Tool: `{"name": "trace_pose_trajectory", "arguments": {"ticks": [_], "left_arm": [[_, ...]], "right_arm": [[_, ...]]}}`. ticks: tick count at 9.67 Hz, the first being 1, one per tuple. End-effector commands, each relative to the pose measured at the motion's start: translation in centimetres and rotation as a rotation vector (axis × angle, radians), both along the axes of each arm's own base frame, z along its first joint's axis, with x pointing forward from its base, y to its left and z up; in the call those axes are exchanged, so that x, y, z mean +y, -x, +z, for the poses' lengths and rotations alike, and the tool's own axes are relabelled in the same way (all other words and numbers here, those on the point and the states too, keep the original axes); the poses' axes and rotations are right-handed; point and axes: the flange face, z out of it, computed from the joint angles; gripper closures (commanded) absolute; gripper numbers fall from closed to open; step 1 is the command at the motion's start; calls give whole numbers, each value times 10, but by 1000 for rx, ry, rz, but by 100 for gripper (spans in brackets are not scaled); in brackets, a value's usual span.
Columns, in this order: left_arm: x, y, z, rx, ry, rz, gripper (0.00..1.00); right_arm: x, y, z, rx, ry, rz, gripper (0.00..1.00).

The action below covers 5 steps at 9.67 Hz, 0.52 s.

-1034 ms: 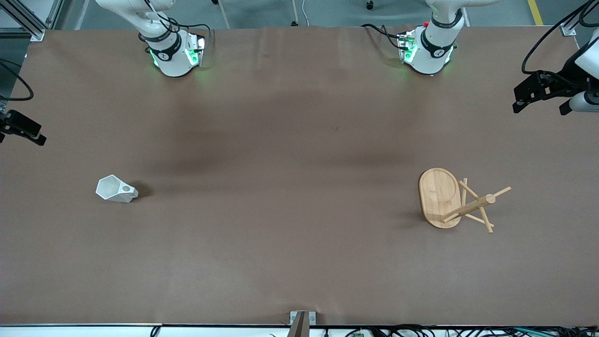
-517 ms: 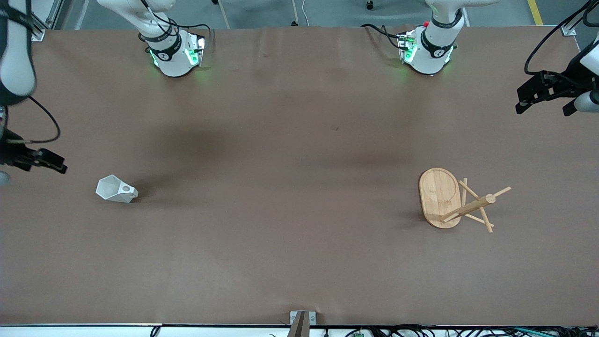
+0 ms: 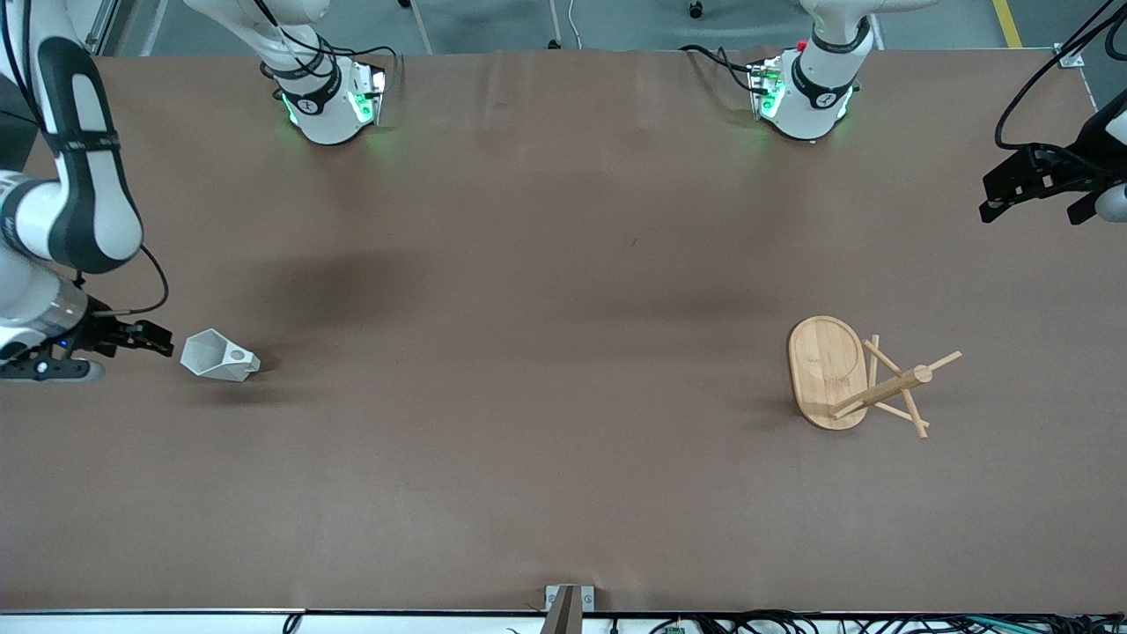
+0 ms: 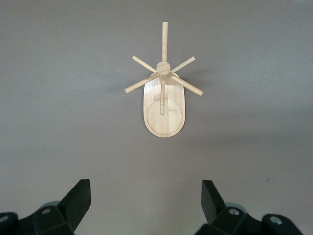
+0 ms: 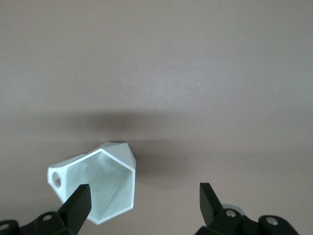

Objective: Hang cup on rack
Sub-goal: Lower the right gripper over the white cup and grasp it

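Note:
The white faceted cup (image 3: 218, 357) lies on its side on the brown table toward the right arm's end. Its hexagonal rim faces my right gripper (image 3: 165, 342), which is open and empty still well above the table. In the right wrist view the cup (image 5: 105, 181) sits by one fingertip, off the middle of the open gripper (image 5: 145, 191). The bamboo rack (image 3: 828, 370) stands on its oval base toward the left arm's end, its pegs bare. My left gripper (image 3: 988, 201) is open and empty over the table's end past the rack. In the left wrist view the gripper (image 4: 145, 188) looks down on the rack (image 4: 164, 110).
The brown table cover (image 3: 546, 352) is bare between cup and rack. The two arm bases (image 3: 330, 101) (image 3: 806, 97) stand along the table's edge farthest from the front camera. A small metal bracket (image 3: 568, 599) sits at the nearest edge.
My right arm has swung in from the table's end and brought its gripper down toward the cup. My left gripper has drifted slightly. Cup and rack have not moved.

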Motion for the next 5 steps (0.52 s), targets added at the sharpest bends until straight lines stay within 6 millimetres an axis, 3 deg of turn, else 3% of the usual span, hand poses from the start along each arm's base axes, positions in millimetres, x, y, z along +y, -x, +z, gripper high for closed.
{"name": "trace_pose_trajectory", "arguments": {"ticks": [1, 3, 4, 5], "left_arm": [[1, -6, -11, 20, -7, -8, 0], [1, -6, -12, 24, -7, -14, 0], [3, -7, -14, 27, -7, -11, 0], [3, -7, -14, 25, -5, -7, 0]], "right_arm": [[-1, 5, -39, 6, -28, 18, 3], [3, 17, -72, 1, -53, 64, 5], [8, 18, -75, 0, -66, 59, 9], [9, 18, -80, 7, -69, 60, 26]]}}
